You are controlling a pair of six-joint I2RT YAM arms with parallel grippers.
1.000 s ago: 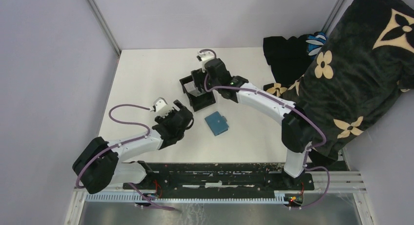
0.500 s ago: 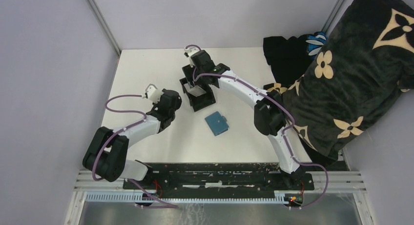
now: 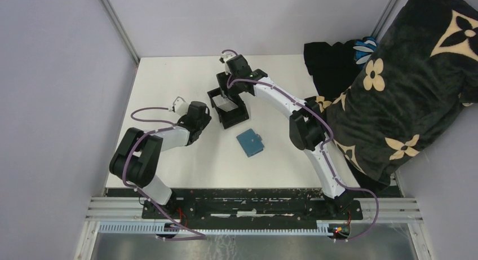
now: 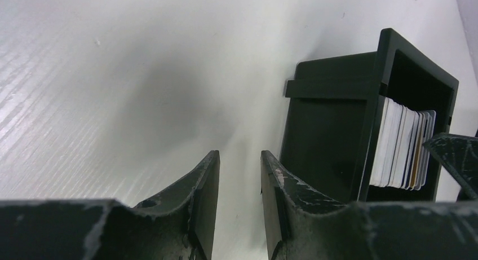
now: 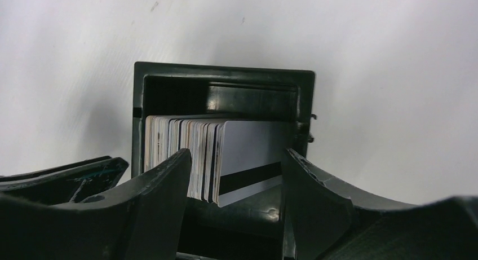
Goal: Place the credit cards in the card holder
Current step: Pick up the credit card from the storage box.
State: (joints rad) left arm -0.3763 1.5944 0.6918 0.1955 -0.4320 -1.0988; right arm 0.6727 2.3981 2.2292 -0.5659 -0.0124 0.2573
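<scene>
Top external view: two arms, one black open-topped box, one card holder and one dark blanket with cream flower motifs filling the right side of the frame. The card holder, teal-blue with a small dark square mark, lies closed and flat on the white table at mid-frame, just below and right of the box and apart from both grippers.

The credit cards stand on edge as one tight stack inside the box, packed too closely to count; the left wrist view shows roughly eight edges. The front card is pale with a black magnetic stripe, and any print on it is too small to read.

The right gripper hangs over the box, fingers spread wide on either side of the stack, grasping nothing. The left gripper sits low on the table just left of the box, its fingers a narrow gap apart with bare table between them.

Pale lilac-grey walls enclose the table, with metal posts at the far corners.
</scene>
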